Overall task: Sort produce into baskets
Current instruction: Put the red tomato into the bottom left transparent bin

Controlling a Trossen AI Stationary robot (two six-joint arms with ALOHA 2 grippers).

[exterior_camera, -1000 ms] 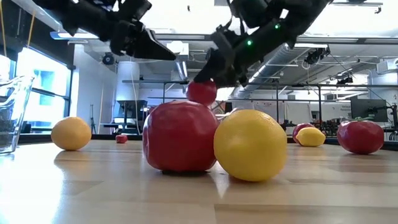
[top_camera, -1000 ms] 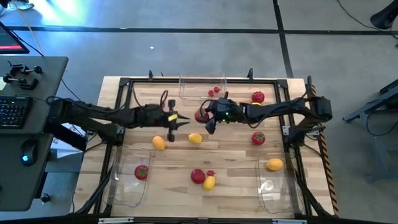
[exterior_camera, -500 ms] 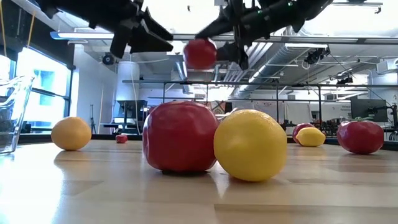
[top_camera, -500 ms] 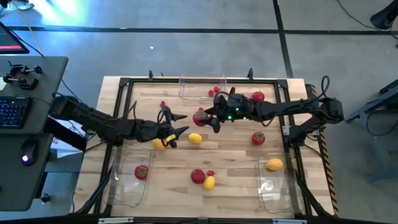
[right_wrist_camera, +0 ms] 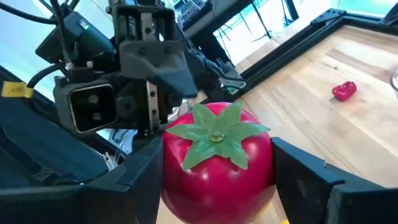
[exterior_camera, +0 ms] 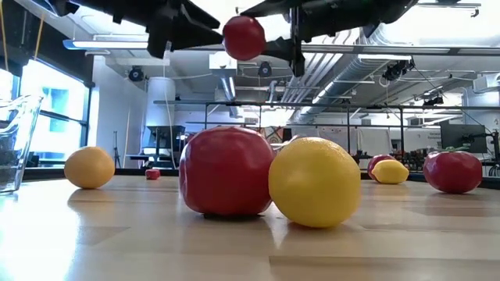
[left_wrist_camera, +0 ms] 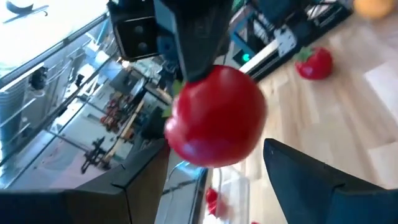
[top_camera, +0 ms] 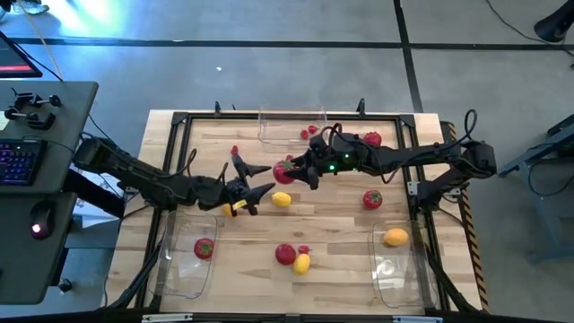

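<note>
My right gripper [top_camera: 294,170] clamps a tomato [top_camera: 285,169] mid-air over table centre. My left gripper [top_camera: 248,179], fingers spread, sits just beside it, maybe touching. Risk: arms bump and the tomato drops, rolling away from the baskets [top_camera: 387,262].

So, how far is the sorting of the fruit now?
Done: one tomato in the left bin, one orange in the right bin. In hand: the right gripper holds a tomato in the air. Left: several fruits on the table; the left gripper is open.
</note>
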